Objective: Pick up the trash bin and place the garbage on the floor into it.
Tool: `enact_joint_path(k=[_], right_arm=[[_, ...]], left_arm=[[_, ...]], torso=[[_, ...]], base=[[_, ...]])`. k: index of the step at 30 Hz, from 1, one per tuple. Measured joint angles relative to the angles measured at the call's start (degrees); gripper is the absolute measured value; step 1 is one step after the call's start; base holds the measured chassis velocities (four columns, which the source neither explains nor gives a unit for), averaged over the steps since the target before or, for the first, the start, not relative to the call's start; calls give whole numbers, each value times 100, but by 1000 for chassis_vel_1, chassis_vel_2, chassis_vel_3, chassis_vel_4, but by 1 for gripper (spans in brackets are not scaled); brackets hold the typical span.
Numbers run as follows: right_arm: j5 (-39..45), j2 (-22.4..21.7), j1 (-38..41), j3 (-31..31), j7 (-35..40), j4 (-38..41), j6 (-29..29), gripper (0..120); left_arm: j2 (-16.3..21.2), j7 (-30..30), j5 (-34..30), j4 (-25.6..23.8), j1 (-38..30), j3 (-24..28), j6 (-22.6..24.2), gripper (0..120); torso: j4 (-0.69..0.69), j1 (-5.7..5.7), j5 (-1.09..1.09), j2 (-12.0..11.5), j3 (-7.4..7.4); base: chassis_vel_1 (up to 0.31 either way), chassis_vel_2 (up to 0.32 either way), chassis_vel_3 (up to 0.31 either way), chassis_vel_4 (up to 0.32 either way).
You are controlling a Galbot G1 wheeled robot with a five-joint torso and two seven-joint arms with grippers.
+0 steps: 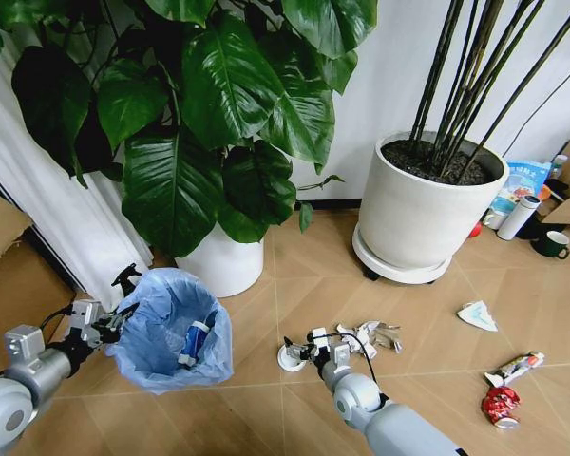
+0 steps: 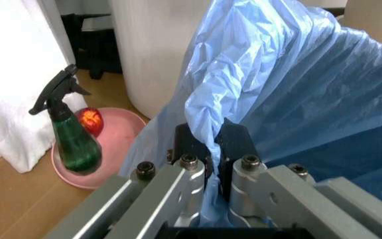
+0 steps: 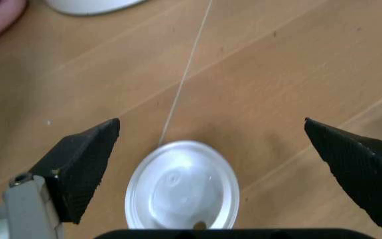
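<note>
Head view: the left gripper [image 1: 114, 321] sits at the lower left of the frame, clamped on the near-left rim of the trash bin [image 1: 169, 329], whose light-blue bag spills over the edge. A blue-and-white wrapper [image 1: 196, 342] already lies inside. The bin is just in front of a white plant pot [image 1: 224, 262], with a white curtain [image 1: 57, 204] close on its left, so room is tight on those two sides and open toward the frame's centre. The right gripper [image 1: 302, 353] is low at centre, reaching over a small white disc [image 1: 290, 358] on the floor [image 1: 408, 313]. Just right of it lies crumpled white paper [image 1: 370, 335]; farther right are a white scrap [image 1: 477, 315] and, close together, a red-white wrapper [image 1: 515, 368] and a crushed red piece [image 1: 500, 406]. A second, larger pot [image 1: 420, 211] stands at upper right.

Left wrist view: the two dark fingers [image 2: 239, 142] are pressed nearly together on a fold of the blue bag [image 2: 290, 79] at lower centre. At the left a green spray bottle [image 2: 71, 132] stands on a pink tray [image 2: 121, 127].

Right wrist view: the black fingertips [image 3: 88, 162] are spread wide at the frame's left and right edges, holding nothing. The disc [image 3: 181, 186] lies on the floor at bottom centre, between them and touching neither, with bare tile all around it.
</note>
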Motion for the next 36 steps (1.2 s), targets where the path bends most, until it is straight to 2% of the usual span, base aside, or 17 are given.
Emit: enact_joint_path(k=[15, 25, 36], right_arm=[[890, 122, 138, -157, -185, -313, -100, 100], [630, 239, 195, -156, -184, -690, -21, 100], [234, 384, 359, -267, -129, -1138, 7, 100]], left_arm=[[52, -88, -92, -93, 164, -221, 42, 0], [-83, 2, 90, -89, 343, -241, -35, 0], [-24, 30, 75, -83, 301, -217, -49, 0]], torso=[[0, 0, 2, 0, -1], [1, 0, 2, 0, 0], [0, 0, 2, 0, 0]], base=[[0, 0, 0, 0], [0, 0, 0, 0], [0, 0, 0, 0]])
